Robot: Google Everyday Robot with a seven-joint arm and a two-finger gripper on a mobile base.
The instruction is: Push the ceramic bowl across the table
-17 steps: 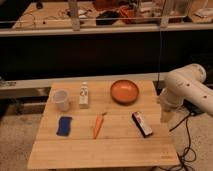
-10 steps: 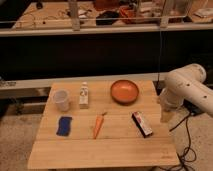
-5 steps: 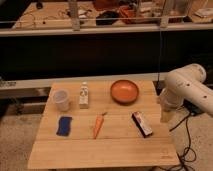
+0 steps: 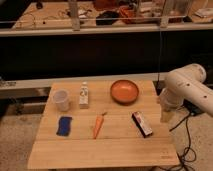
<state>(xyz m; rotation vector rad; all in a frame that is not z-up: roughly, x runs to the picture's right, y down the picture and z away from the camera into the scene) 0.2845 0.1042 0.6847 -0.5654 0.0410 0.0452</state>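
At the right edge of the table, the gripper hangs pointing down from a bulky white arm, just off the side of the tabletop and about level with its middle. Whether it is open or closed cannot be told.

The ceramic bowl lies to the gripper's left and a little farther back, near it but apart, with bare wood between them. It sits upright in the back right part of the tabletop, touching nothing.

Closer to the gripper, in front of the bowl, a mostly white box with a dark side lies at a slant; its print is too small to read. Farther left lies a carrot, orange with a green tip, then a blue rectangular pad. In the back row a small pale carton stands upright, its label unreadable, and beside it stands a translucent white cup.

The bowl is round and shallow, orange with a darker rim and a smooth surface. The table is light butcher-block wood, its glued planks running left to right. The arm has a smooth, rounded white shell. A dark cable trails on the speckled floor below it, and a long grey ledge runs behind the table.
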